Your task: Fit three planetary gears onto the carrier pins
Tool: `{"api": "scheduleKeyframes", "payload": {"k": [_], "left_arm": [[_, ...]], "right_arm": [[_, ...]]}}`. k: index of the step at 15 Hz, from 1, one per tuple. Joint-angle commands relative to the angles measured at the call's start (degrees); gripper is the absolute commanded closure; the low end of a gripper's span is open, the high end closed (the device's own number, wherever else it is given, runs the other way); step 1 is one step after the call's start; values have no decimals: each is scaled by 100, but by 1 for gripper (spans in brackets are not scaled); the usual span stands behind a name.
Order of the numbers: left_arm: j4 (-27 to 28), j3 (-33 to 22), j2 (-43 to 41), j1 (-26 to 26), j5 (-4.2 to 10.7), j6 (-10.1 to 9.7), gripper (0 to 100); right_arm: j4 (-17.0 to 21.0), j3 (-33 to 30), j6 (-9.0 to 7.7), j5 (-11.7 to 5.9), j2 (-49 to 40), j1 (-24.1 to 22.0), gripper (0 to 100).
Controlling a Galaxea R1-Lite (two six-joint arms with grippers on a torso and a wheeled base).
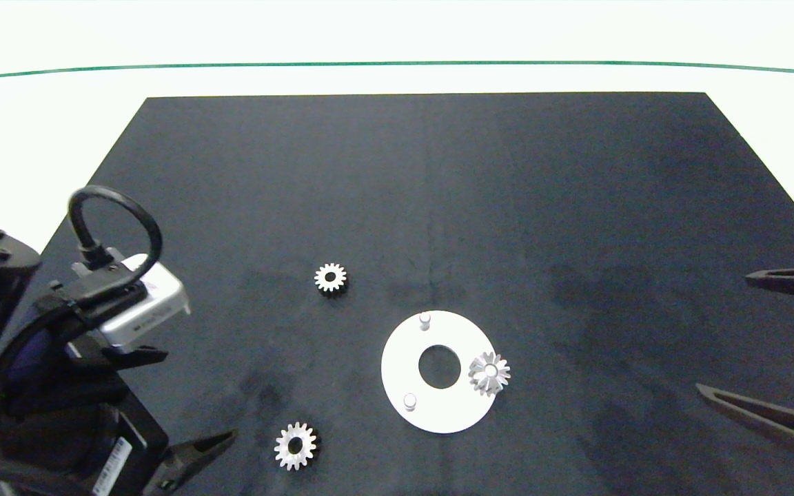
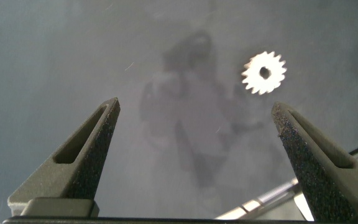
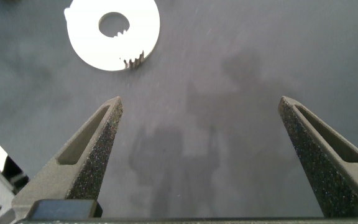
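one of the three planetary gears [image 1: 489, 373] already sits on a carrier pin at the right edge of the white disc [image 1: 397, 365], though it looks slightly tilted, so whether it is fully seated cannot be told. the other two carrier pins, the far one [image 1: 424, 319] and the near one [image 1: 409, 400], stand bare. two gears remain loose on the black mat [image 1: 438, 172]: one [image 1: 331, 277] beyond and to the left of the disc, the other [image 1: 295, 446] near the front edge, left of the disc. so roughly a third is done, judging by this.

the left gripper [image 1: 183, 406] hangs at the mat's front left corner, fingers spread wide and empty, with the near loose gear [image 2: 264, 73] just ahead of it. the right gripper [image 1: 769, 344] waits at the right edge, fingers also wide apart and holding nothing, well apart from the disc [image 3: 113, 25].

the mat is bare between gears, disc and both grippers, giving free approach; the white tabletop [image 1: 397, 34] lies beyond it.
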Motion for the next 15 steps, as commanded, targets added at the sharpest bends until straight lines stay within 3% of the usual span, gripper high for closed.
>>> {"api": "scheduleKeyframes", "payload": {"k": [1,6,11,15], "left_arm": [[-286,277,446,-650,144,28,0],[-383,224,850,-1256,144,11,0],[-971,417,1448,-1423,161,19,0],[-1947,909,1712,-1467,153,72,0]], "right_arm": [[6,-33,-21,-18,-233,1,0],[6,-33,-4,-18,-233,1,0],[-11,-42,-4,-9,-295,1,0],[-11,-77,5,0,-295,1,0]]}}
